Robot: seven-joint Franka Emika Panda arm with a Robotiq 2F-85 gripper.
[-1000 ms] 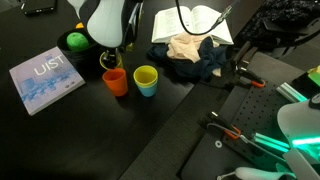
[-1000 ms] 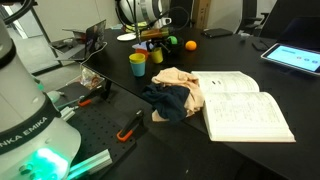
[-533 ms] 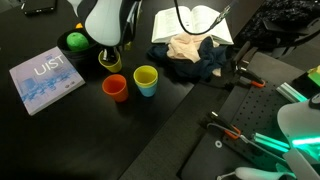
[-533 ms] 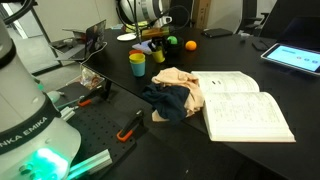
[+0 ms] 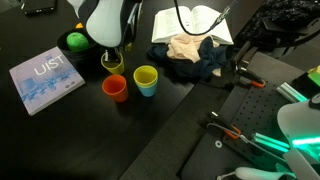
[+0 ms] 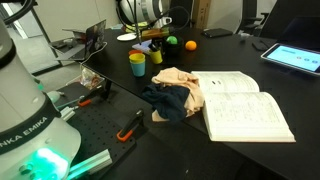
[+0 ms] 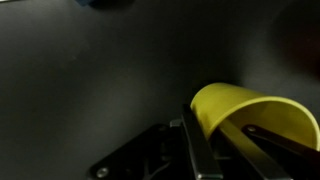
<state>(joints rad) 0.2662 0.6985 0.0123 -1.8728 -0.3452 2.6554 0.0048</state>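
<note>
A small yellow cup (image 5: 112,63) stands on the black table just under the arm's white wrist. In the wrist view the yellow cup (image 7: 240,110) fills the lower right. My gripper (image 7: 225,142) is shut on its wall, with one finger (image 7: 193,148) outside the rim and the other inside the cup. From outside, the gripper (image 5: 113,55) points down at the cup and hides part of it. In an exterior view the gripper (image 6: 153,40) sits at the far end of the table.
An orange cup (image 5: 115,87) and a yellow-and-blue cup (image 5: 146,80) stand close in front of the held cup. A green ball (image 5: 75,41), a blue book (image 5: 45,78), a cloth pile (image 5: 195,55) and an open book (image 6: 245,105) lie around.
The fingers have closed from wide apart onto the yellow cup's wall. The arm and the yellow-and-blue cup have stayed where they were, but the orange cup has shifted a little.
</note>
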